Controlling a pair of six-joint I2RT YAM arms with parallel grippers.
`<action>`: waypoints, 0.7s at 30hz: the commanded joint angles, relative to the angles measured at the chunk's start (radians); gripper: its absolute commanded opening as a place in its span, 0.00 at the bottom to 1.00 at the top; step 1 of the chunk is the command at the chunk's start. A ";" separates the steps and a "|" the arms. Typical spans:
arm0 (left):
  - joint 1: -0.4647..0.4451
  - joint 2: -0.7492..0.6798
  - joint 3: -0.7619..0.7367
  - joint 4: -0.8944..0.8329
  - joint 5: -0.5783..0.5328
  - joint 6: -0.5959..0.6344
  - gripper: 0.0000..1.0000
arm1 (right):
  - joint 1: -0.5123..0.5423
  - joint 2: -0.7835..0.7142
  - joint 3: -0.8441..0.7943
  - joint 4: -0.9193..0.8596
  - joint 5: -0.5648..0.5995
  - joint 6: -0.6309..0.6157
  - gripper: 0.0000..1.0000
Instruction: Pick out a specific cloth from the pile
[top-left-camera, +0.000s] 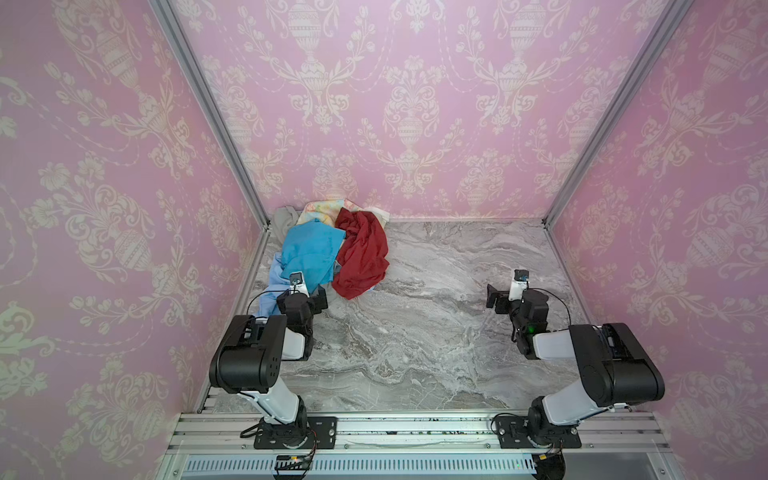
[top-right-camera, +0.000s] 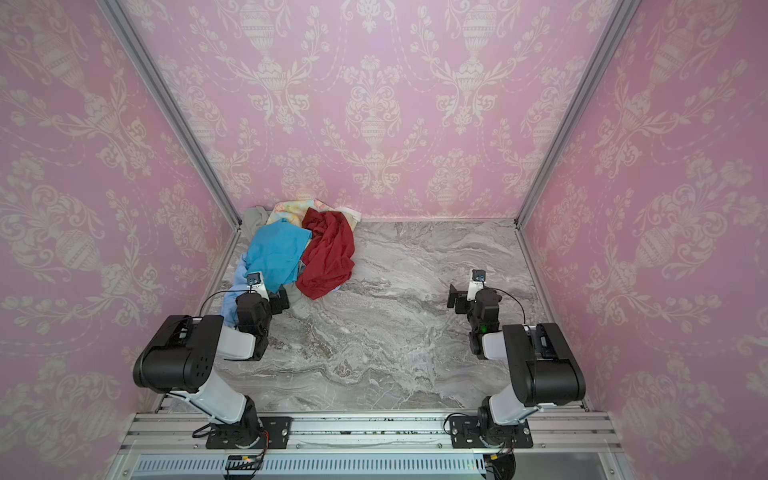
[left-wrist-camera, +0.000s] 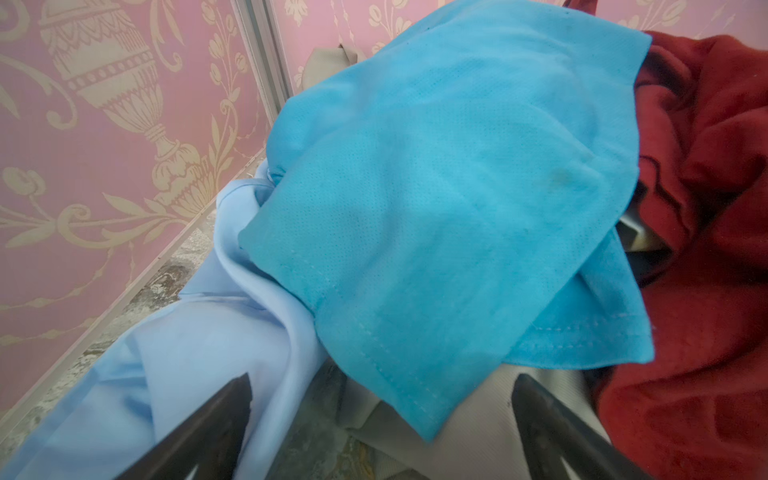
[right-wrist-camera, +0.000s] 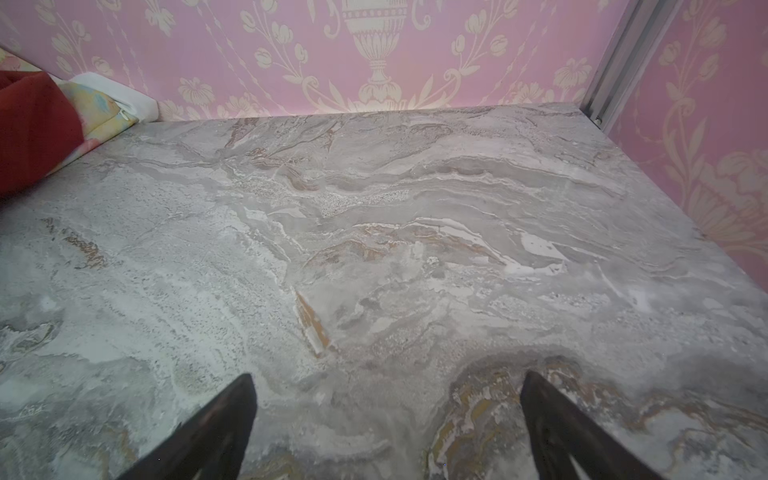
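L gripper (left-wrist-camera: 382, 376): jaws spread wide, nothing held, at near edge of pile (top-left-camera: 328, 249). Grey cloth (left-wrist-camera: 469, 428) lies at pile's bottom, under turquoise cloth (left-wrist-camera: 436, 187), betw. pale blue cloth (left-wrist-camera: 187, 353) and red cloth (left-wrist-camera: 706, 332). R gripper (right-wrist-camera: 386, 374): jaws also spread wide, nothing held, well apart from pile, over bare table (right-wrist-camera: 374, 208).

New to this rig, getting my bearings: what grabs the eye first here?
A pile fills the marble table's far left corner, a dark red cloth and a turquoise cloth on top. The left gripper hangs open at its near edge; the right gripper hangs open over bare marble.
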 joint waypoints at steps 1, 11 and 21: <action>0.002 -0.006 0.018 -0.025 0.035 0.030 0.99 | 0.007 -0.002 0.016 0.009 0.007 0.002 1.00; 0.002 -0.008 0.025 -0.039 0.088 0.046 0.99 | 0.007 -0.002 0.016 0.009 0.006 0.003 1.00; 0.002 -0.008 0.026 -0.039 0.087 0.046 0.99 | 0.007 -0.003 0.018 0.005 0.011 0.004 1.00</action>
